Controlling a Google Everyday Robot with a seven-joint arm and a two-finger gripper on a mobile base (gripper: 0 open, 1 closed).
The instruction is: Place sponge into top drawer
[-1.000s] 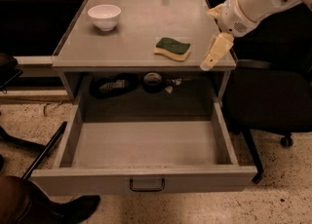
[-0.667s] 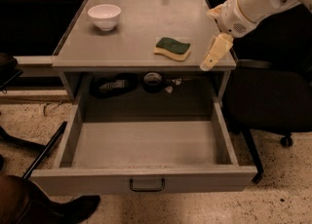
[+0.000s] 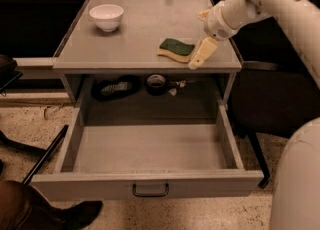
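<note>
The sponge [image 3: 176, 49], yellow foam with a dark green top, lies flat on the grey tabletop [image 3: 135, 39] near its front right edge. My gripper [image 3: 202, 35] hangs at the table's right side, just right of the sponge. It is open and empty, with one cream finger [image 3: 201, 54] almost touching the sponge's right end. The top drawer [image 3: 150, 186] is pulled fully out below the tabletop. Its inside is bare except at the back, and its small dark loop handle [image 3: 150, 190] faces the front.
A white bowl [image 3: 106, 16] stands at the table's back left. A dark cable [image 3: 116, 87] and a tape roll [image 3: 156, 83] lie at the back inside the drawer. A dark chair [image 3: 272, 99] stands to the right. A person's leg and shoe [image 3: 45, 213] are at the bottom left.
My gripper has moved left along the table's right edge, closing in on the sponge. The sponge, the bowl and the drawer have not moved.
</note>
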